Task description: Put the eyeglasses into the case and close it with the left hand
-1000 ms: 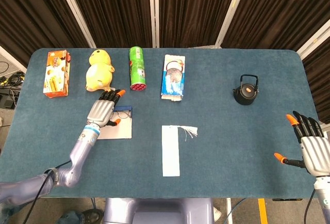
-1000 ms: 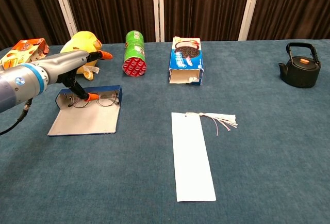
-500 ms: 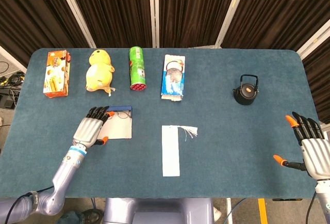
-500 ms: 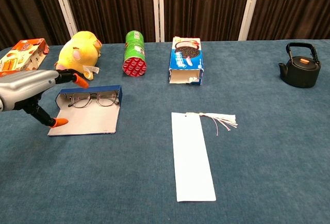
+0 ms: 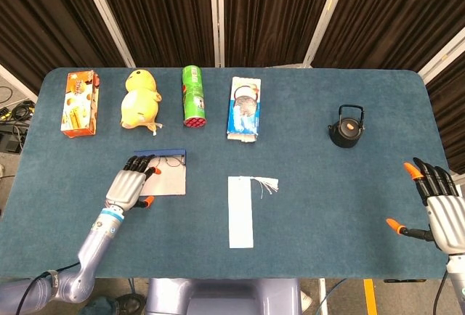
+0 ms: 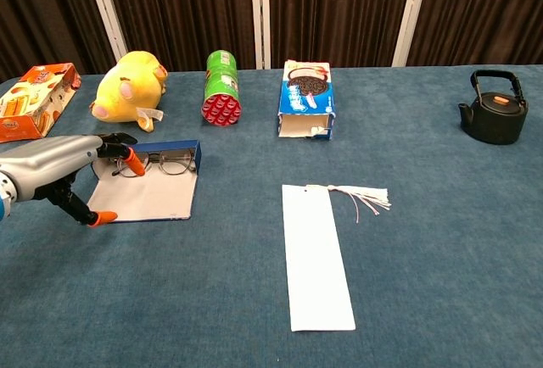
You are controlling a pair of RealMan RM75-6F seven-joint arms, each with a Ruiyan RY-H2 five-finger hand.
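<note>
The glasses [image 6: 155,163] lie in the open case [image 6: 148,194] against its raised blue back wall, at about 9 o'clock on the table [image 5: 305,206], so only closing seems left. The left hand [image 6: 59,173] hovers at the case's 9 o'clock edge, fingers spread and grasping nothing, probably placed to fold the flat flap over; the right hand [image 5: 436,210] idles spread and empty at 4 o'clock. No writing is legible from here.

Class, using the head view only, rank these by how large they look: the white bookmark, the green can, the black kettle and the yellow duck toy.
1. White bookmark, the longest.
2. Yellow duck toy and green can: too alike to rank; the duck is broader, the can longer.
3. Black kettle, smallest.
</note>
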